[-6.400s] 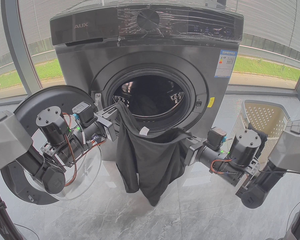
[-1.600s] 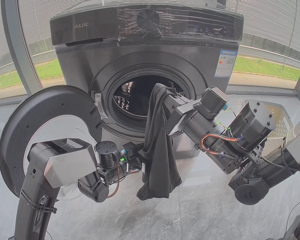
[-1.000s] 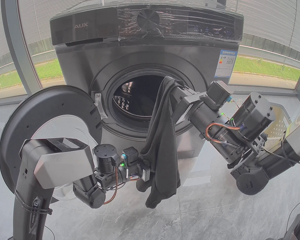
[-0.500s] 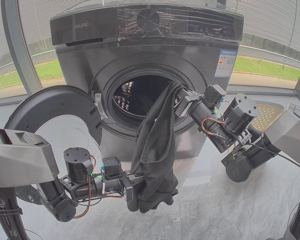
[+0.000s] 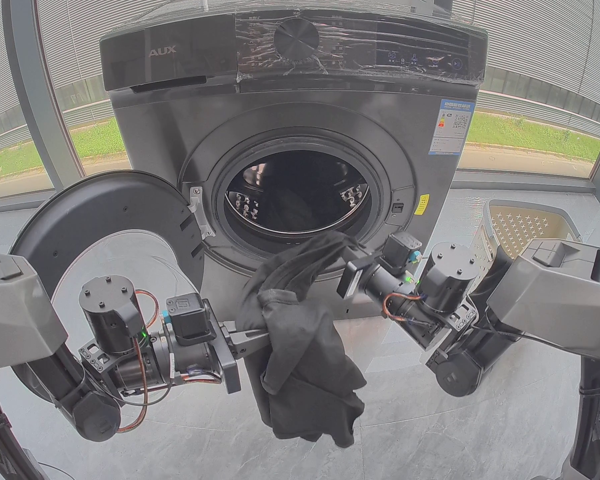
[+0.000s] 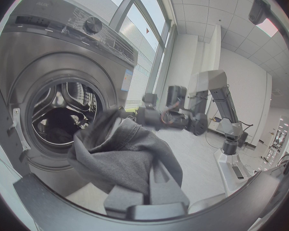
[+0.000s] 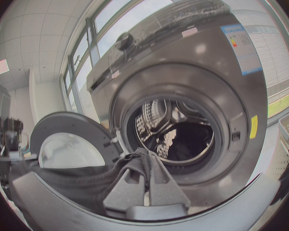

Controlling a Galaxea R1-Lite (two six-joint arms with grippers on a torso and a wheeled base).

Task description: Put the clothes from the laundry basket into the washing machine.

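Hanging outside the drum (image 5: 247, 203), which seemingly holds clothes (image 5: 292, 212), is a garment (image 5: 301, 341).

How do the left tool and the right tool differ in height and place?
The left tool is lower and nearer the open door; the right tool is higher, just below the drum opening. Both are shut on the black garment.
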